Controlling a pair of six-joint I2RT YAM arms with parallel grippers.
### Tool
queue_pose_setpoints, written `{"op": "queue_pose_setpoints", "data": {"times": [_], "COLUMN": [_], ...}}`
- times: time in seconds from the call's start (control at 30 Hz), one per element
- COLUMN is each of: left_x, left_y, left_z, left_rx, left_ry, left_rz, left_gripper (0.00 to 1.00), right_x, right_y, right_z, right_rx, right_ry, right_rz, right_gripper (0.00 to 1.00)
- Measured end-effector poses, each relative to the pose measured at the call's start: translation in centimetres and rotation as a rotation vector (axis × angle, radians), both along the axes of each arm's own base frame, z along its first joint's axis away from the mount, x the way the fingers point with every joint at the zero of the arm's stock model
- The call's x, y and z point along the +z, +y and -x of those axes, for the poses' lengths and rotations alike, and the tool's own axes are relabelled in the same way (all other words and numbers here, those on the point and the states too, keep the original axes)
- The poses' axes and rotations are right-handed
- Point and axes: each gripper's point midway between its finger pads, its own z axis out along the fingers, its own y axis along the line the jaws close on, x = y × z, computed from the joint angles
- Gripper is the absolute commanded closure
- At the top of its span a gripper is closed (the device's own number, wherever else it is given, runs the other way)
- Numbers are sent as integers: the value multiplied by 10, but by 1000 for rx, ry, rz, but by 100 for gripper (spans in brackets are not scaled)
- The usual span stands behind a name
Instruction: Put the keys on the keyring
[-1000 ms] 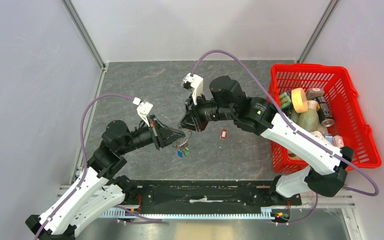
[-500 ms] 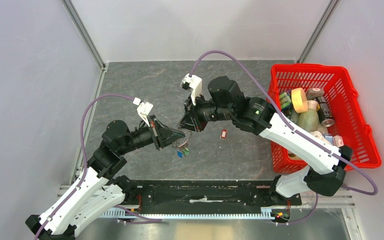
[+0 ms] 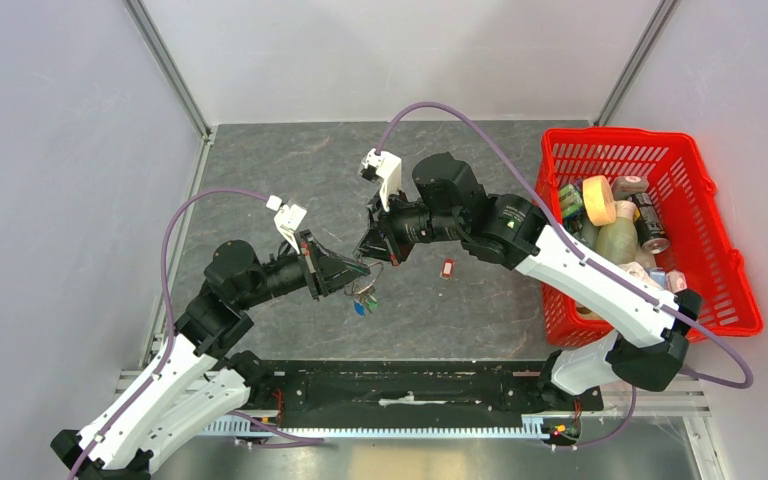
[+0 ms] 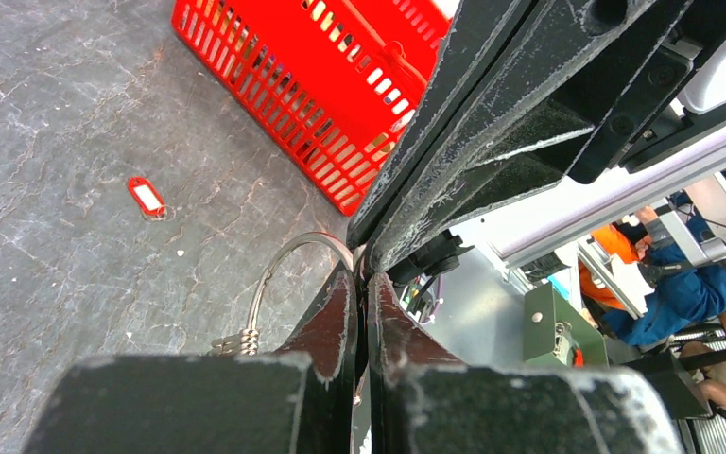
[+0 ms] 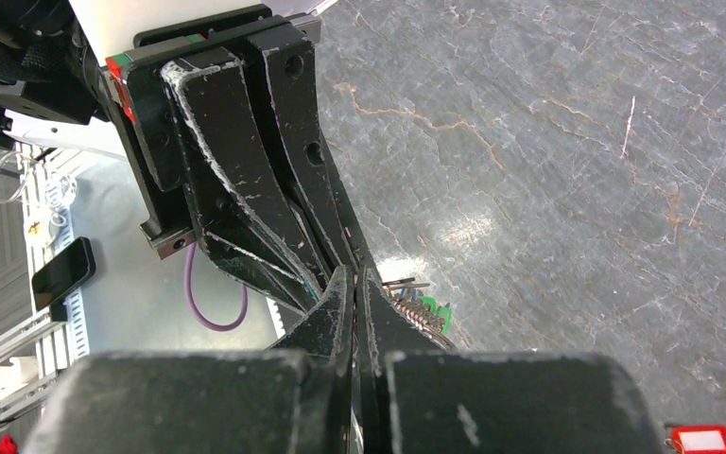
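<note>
CLAWS MEET OVER RING: L claw (image 3: 357,272) and R claw (image 3: 373,255) sit tip to tip above the table (image 3: 260,180), both at the ring (image 3: 372,276). The overhead cam shows the keys (image 3: 362,303), green and blue heads, hanging in a bunch just below the two sets of tips.

L wrist cam fills in the grip. L fingers (image 4: 336,322) are pressed nearly flat together w/ only a hairline gap. The ring's silver arc runs out from their tips to the left and ends in a stack of loops (image 4: 236,340), so the ring looks pinched at the L tips. R claw's black fingers fill the frame straight ahead and block the contact spot.

R wrist cam gives the reverse angle. R fingers (image 5: 326,331) are likewise closed to a slit, tips butting against L claw's. Whether they have the ring or a key btwn them can't be told, as the fingers themselves hide it. Just right of the R tips, the coil of loops and a green key (image 5: 438,312) peek out.

The red tag (image 3: 447,268) lies flat on the table, near both claws but apart, on R claw's wrist side; all three cams catch it. The basket (image 3: 610,135), red and full of assorted items, sits well behind R claw beside its arm.
</note>
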Motion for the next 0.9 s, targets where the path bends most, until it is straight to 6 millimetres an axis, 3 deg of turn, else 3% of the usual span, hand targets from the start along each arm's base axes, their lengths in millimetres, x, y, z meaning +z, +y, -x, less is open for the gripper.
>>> {"op": "queue_pose_setpoints", "data": {"times": [0.1, 0.13, 0.27, 0.4, 0.7, 0.9], "left_x": [0, 0, 0, 3, 22, 22], "left_y": [0, 0, 0, 2, 20, 27], "left_z": [0, 0, -1, 0, -3, -16], "left_rx": [0, 0, 2, 7, 114, 195], "left_ry": [0, 0, -6, -18, -74, -89], "left_rz": [0, 0, -3, 3, 33, 18], "left_gripper": [97, 92, 52, 32, 30, 32], "right_x": [0, 0, 0, 1, 4, -1], "right_y": [0, 0, 0, -2, -18, -21], "right_z": [0, 0, 1, -2, -13, -26], "right_rx": [0, 0, 1, -16, -172, -294], "right_ry": [0, -1, -1, -10, 3, 43], "right_rz": [0, 0, -1, 3, -31, -49], "right_gripper": [100, 100, 100, 100, 100, 100]}}
